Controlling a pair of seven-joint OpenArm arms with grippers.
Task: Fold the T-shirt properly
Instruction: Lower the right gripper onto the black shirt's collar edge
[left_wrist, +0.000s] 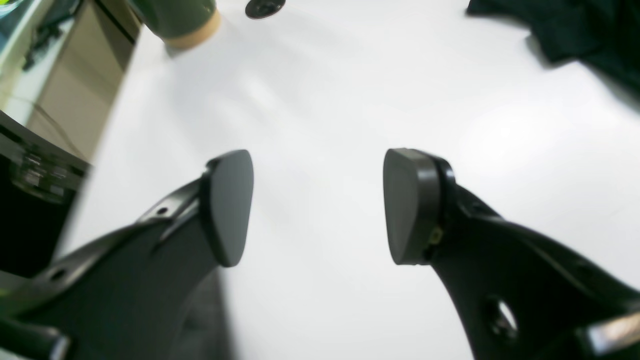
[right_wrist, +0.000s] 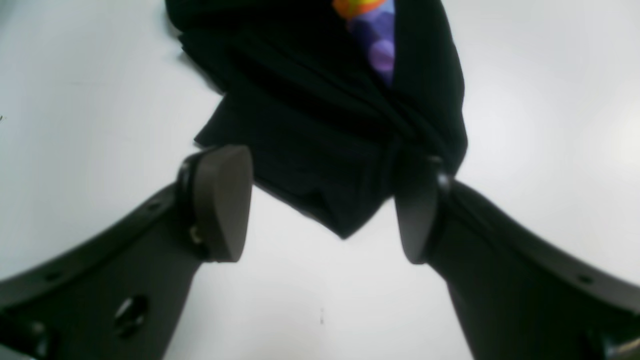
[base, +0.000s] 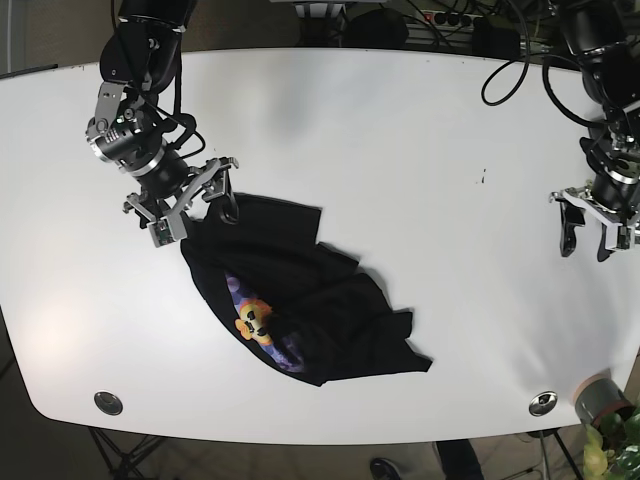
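desk (base: 400, 130): white, carries everything
t-shirt (base: 310, 300): black, crumpled, lying left of centre in the base view — colourful print showing
right hand (right_wrist: 322, 205): fingers spread, straddling a corner of the shirt, pinching nothing
left hand (left_wrist: 317, 207): spread wide over bare desk — well apart from the shirt

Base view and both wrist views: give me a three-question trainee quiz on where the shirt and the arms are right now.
1. True or false: the left end effector is over the black T-shirt.
2. Which end effector has shirt fabric between its open fingers? A) left B) right
3. Fill in: the shirt lies crumpled on the white ____.

Key: 1 false, it is over bare table, far from the shirt; 2 B; 3 table.
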